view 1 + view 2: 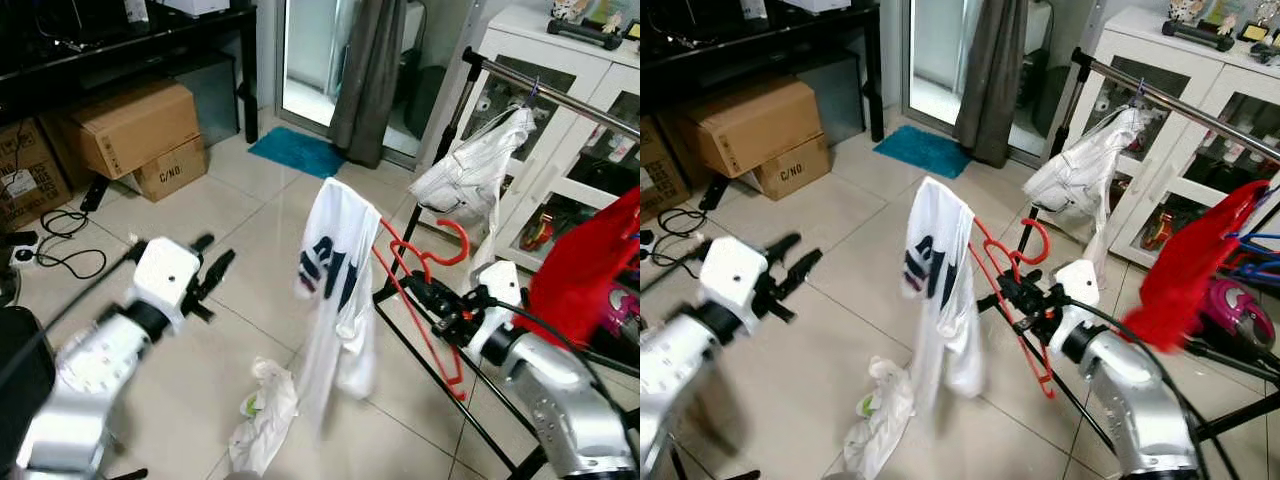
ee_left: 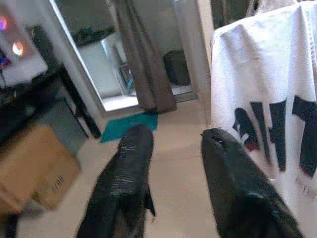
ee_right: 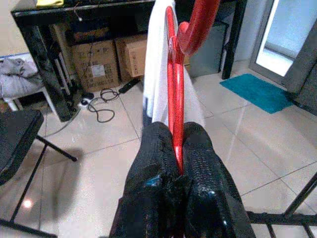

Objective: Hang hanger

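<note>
Red plastic hanger [image 1: 425,290] sits clamped between the closed fingers of the right gripper [image 3: 179,148], its hook rising just beyond the fingertips. White T-shirt [image 1: 338,290] with dark lettering drapes from the hanger's far shoulder. Left gripper [image 2: 173,148] hangs beside the shirt, fingers apart, holding nothing. Behind stands a clothes rail [image 1: 560,90].

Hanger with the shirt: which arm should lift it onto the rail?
Right. The right gripper already clamps the red hanger beside the rail; the left gripper is open and farther away.
</note>
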Motion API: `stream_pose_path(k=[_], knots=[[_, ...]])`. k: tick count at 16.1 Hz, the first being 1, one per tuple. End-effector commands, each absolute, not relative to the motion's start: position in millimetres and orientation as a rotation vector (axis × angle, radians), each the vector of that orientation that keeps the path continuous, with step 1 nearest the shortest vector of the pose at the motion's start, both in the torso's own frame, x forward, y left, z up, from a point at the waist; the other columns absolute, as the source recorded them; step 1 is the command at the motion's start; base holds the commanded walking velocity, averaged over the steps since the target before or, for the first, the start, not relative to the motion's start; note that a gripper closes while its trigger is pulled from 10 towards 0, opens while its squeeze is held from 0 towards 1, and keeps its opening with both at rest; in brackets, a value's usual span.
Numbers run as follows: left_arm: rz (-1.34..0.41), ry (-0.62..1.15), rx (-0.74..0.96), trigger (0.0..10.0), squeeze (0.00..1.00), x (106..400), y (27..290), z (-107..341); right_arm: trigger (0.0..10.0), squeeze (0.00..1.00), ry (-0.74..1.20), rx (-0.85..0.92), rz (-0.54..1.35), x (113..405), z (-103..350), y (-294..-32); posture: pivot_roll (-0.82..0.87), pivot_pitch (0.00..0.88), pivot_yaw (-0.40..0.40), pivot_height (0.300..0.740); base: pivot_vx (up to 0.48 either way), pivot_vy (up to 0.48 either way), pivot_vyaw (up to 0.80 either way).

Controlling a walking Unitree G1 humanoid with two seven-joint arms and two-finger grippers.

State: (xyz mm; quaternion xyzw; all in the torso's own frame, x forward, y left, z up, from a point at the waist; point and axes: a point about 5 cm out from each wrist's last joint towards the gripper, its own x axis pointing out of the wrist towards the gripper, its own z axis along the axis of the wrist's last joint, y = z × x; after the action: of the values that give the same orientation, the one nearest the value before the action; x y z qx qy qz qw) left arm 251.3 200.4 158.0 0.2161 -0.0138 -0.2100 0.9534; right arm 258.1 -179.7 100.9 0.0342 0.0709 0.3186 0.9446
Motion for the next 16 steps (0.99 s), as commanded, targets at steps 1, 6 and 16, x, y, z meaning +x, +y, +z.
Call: stream_pose_path(k=[1, 6, 16], knots=[[-0.511, -0.052, 0.540, 10.0, 1.00, 253.3, 194.5, 163.6, 10.0, 0.00, 0.074, 0.042, 0.698, 260.8, 120.3, -182.2, 0.11, 0.008, -0.090, 0.740, 0.000, 0.000, 0.00], [-0.567, -0.100, 0.678, 10.0, 1.00, 274.6, 197.0, 174.7, 10.0, 0.00, 0.029, 0.000, 0.808, 260.5, 140.6, -184.6, 0.11, 0.000, -0.085, 0.740, 0.000, 0.000, 0.00], [-0.668, -0.139, 0.499, 10.0, 0.00, 297.4, 217.6, 227.0, 10.0, 0.00, 0.010, -0.084, 0.982, 253.2, 153.6, -184.7, 0.11, 0.000, -0.104, 0.740, 0.000, 0.000, 0.00]])
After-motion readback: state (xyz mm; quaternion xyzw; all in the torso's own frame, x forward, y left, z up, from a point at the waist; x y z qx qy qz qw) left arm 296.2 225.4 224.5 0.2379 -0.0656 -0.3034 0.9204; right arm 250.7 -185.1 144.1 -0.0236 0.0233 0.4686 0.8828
